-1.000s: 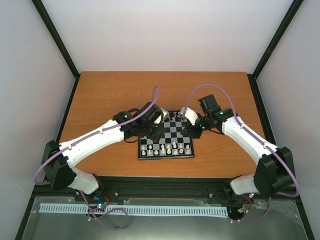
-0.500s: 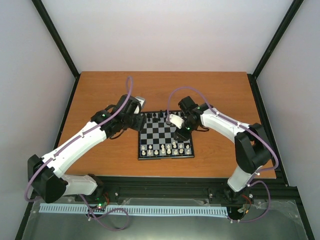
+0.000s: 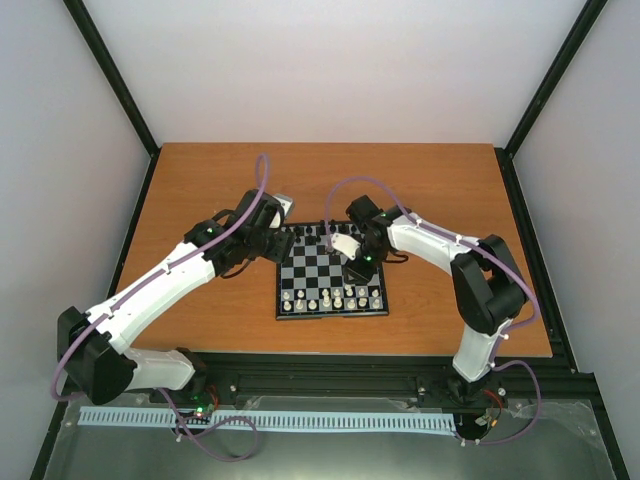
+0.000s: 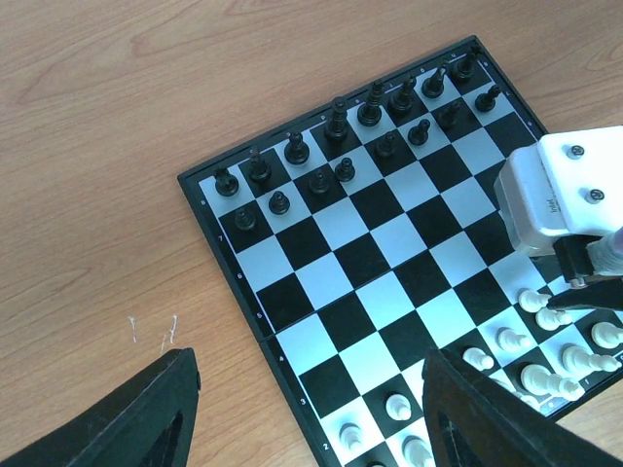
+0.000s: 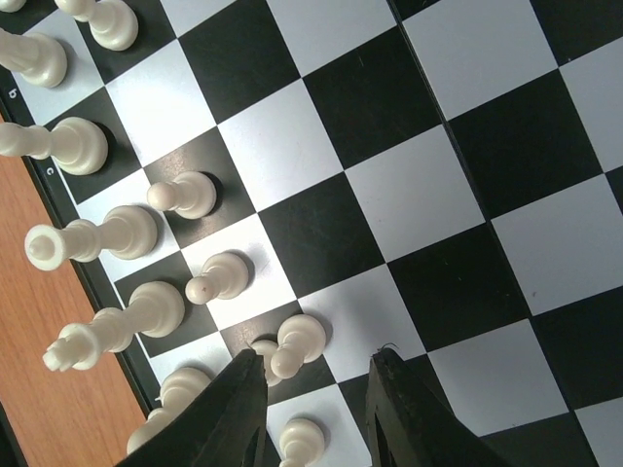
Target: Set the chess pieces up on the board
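Note:
The board (image 3: 318, 268) lies mid-table. Black chess pieces (image 4: 336, 122) stand in two rows along its far edge. The cream-white ones (image 5: 107, 233) line its near edge. My right gripper (image 5: 316, 362) hangs low over the white pawns at the board's near right (image 3: 357, 264). Its jaws stand apart around a white pawn (image 5: 300, 341), which sits close to the left finger (image 5: 234, 409) with a clear gap to the other. My left gripper (image 4: 311, 365) hovers open and holding nothing over the board's left edge (image 3: 278, 243).
The orange-brown wooden table (image 3: 200, 190) surrounds the board. The right arm's white wrist camera (image 4: 560, 195) shows over the board in the left wrist view. Black frame rails (image 3: 330, 365) run along the near edge.
The right arm came down over the board to the near white pawns, its jaws narrowing. The left arm pulled back off the board toward its left edge.

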`<state>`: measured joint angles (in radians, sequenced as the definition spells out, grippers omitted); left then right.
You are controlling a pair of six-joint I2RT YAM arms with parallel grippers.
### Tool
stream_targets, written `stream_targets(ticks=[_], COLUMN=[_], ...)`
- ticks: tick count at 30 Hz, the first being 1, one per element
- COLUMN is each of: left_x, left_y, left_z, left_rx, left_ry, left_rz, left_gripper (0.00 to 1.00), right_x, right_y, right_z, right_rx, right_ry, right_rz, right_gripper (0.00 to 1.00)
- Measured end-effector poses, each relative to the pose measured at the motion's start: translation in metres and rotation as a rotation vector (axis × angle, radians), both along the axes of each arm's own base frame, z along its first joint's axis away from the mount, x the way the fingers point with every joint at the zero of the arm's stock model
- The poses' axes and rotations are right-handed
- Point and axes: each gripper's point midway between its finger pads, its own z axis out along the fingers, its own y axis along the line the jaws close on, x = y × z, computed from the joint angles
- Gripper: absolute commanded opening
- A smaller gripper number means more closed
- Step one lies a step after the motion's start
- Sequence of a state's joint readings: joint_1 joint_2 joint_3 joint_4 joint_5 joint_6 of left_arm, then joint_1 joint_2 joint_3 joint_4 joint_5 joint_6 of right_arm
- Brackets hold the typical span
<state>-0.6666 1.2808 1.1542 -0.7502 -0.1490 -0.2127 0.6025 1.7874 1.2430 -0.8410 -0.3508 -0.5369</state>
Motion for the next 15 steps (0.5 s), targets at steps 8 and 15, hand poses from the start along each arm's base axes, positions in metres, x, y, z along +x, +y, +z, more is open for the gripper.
stream_targets(ticks=[8, 15], left_x=[-0.0004, -0.0015], left_y=[-0.0013, -0.0030], left_z=[0.0002, -0.0001], left_rx=[-0.005, -0.012], left_ry=[0.002, 0.007], left_rz=[-0.005, -0.013], left_gripper=[0.66, 0.65], right_x=[-0.0015, -0.0017], right_y=[0.0028, 0.0020], right_z=[-0.0037, -0.0077], right_rx=[-0.006, -0.025], right_ry=[0.008, 0.006], right_rz=[0.009, 0.012], right_gripper=[0.30, 0.29])
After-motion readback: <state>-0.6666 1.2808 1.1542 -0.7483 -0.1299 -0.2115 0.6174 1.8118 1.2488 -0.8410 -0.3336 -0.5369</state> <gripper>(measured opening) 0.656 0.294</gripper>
